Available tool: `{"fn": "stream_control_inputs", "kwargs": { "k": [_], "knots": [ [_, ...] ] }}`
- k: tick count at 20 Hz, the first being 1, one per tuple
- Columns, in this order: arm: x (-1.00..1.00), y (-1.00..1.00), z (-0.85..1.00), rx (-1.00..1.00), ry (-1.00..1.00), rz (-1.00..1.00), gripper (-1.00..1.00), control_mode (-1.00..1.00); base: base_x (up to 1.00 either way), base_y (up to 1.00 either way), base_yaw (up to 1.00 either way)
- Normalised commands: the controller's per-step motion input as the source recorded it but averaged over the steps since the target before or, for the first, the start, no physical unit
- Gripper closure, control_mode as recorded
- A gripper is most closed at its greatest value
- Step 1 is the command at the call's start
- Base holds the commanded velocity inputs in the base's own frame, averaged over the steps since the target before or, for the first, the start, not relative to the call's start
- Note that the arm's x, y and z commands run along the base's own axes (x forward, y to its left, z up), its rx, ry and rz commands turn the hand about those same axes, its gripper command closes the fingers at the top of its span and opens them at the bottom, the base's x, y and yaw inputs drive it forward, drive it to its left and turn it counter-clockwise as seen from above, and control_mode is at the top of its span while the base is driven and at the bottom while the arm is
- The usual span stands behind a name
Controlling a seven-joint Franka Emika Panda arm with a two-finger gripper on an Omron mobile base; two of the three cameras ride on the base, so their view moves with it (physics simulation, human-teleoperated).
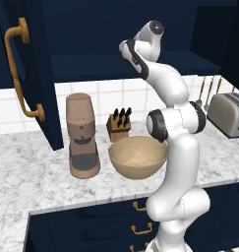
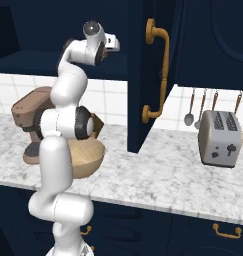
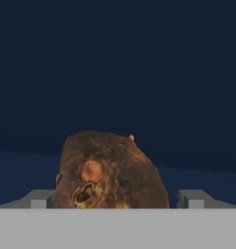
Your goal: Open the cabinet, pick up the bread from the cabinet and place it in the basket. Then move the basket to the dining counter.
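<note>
The bread (image 3: 112,170), a brown crusty lump, lies on the dark shelf of the cabinet (image 1: 91,64) in the hand view. My gripper (image 3: 118,199) is open, with one of its fingertips (image 3: 42,198) on each side of the bread and apart from it. In both base views the arm reaches up into the open cabinet, between its left door (image 1: 37,74) and its right door (image 2: 143,75), both swung out. The tan basket (image 1: 138,157) (image 2: 85,155) sits on the marbled counter below, just in front of the arm. The dining counter is out of view.
A brown coffee machine (image 1: 82,138) stands left of the basket and a knife block (image 1: 119,124) behind it. A toaster (image 2: 220,137) stands to the right under hanging utensils (image 2: 198,107). Navy drawers (image 1: 135,221) run below the counter edge.
</note>
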Motion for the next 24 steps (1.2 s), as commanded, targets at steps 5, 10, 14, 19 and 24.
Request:
{"fn": "stream_control_inputs", "kwargs": {
  "k": [5,10,14,19,24],
  "knots": [
    [0.2,0.04,-0.19,0.0,0.0,0.0,1.0,-1.0,0.0,0.0,0.0],
    [-0.53,0.04,-0.29,0.0,-0.19,0.0,1.0,-1.0,0.0,0.0,0.0],
    [-1.0,0.0,-0.21,0.04,-0.19,0.0,1.0,-1.0,0.0,0.0,0.0],
    [-1.0,0.03,-0.2,0.06,-0.16,-0.01,1.0,-1.0,0.0,0.0,0.0],
    [-1.0,0.0,-0.01,0.07,-0.22,-0.02,1.0,-1.0,0.0,0.0,0.0]
  ]
}}
